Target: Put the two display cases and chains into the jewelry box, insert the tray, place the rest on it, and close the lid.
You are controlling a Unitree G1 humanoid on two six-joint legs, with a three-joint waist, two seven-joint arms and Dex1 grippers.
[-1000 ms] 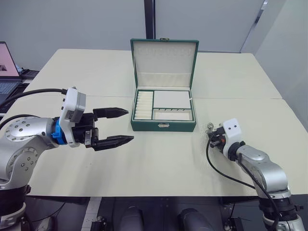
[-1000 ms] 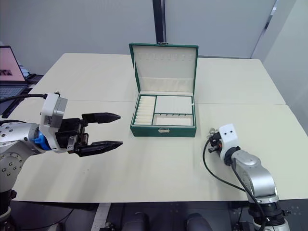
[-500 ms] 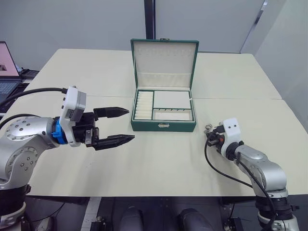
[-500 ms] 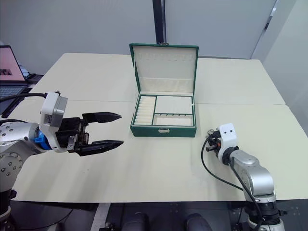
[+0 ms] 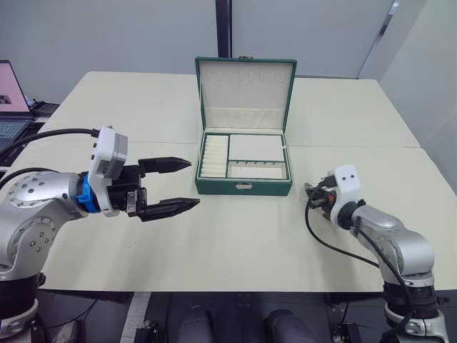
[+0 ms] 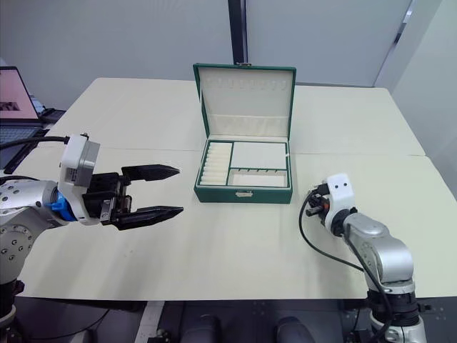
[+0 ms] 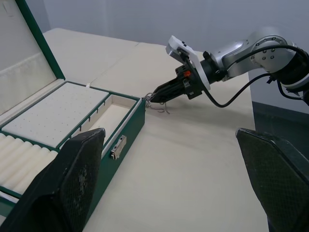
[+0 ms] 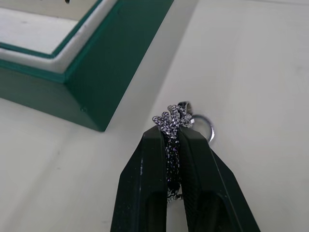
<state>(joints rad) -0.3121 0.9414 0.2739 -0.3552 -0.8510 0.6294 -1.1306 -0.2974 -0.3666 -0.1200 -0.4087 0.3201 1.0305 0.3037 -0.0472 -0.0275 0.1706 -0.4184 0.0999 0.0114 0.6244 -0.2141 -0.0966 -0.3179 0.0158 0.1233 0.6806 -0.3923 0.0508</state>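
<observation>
Right gripper [image 8: 173, 137] is clamped on the silver chain cluster [image 8: 174, 118], now raised slightly beside the jewelry box [image 5: 243, 187] just ahead of its tips. Tray [image 5: 244, 157] already sits inside; cluster goes there next. Left gripper [image 5: 168, 186] hovers spread, empty.

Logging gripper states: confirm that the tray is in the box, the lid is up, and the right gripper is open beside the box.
Not open. The right wrist view shows the right gripper shut on a chain beside the box. The rest holds.
</observation>
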